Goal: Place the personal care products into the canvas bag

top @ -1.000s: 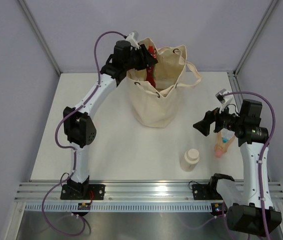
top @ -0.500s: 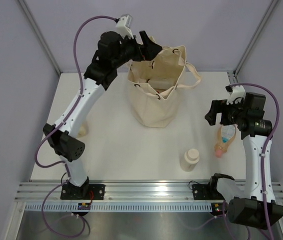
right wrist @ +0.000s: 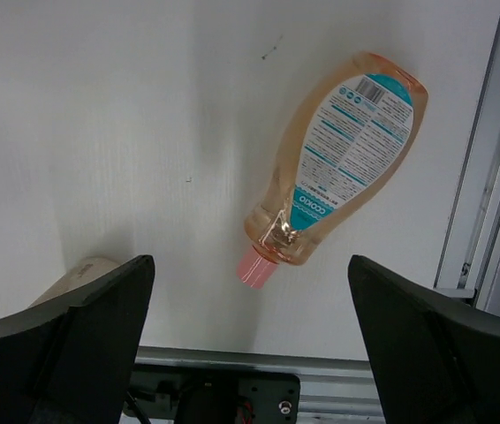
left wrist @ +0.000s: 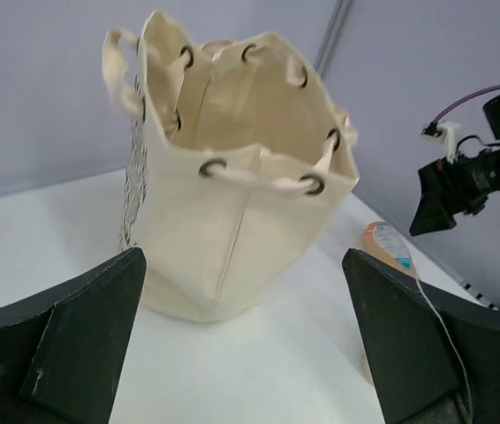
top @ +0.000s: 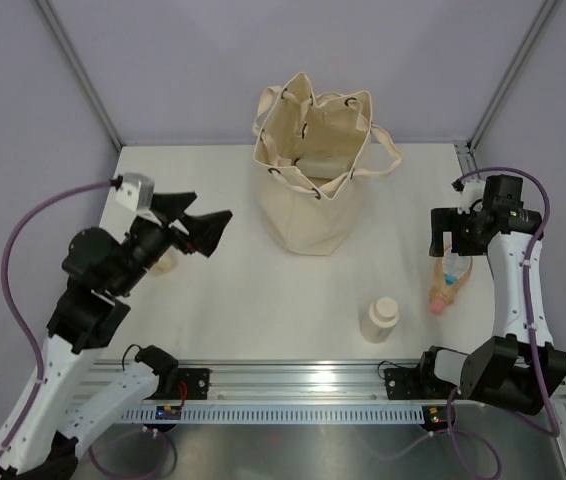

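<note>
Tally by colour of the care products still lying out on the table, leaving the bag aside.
Cream squat bottle: 1
Clear bottle with pink cap: 1
Beige item, mostly hidden under the left arm: 1
Total: 3

Bag upright; pink bottle (lying), cream bottle outside.

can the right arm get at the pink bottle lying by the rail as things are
Probably yes: the right gripper hangs open above the pink bottle, which lies flat on the table with nothing over it.
</note>
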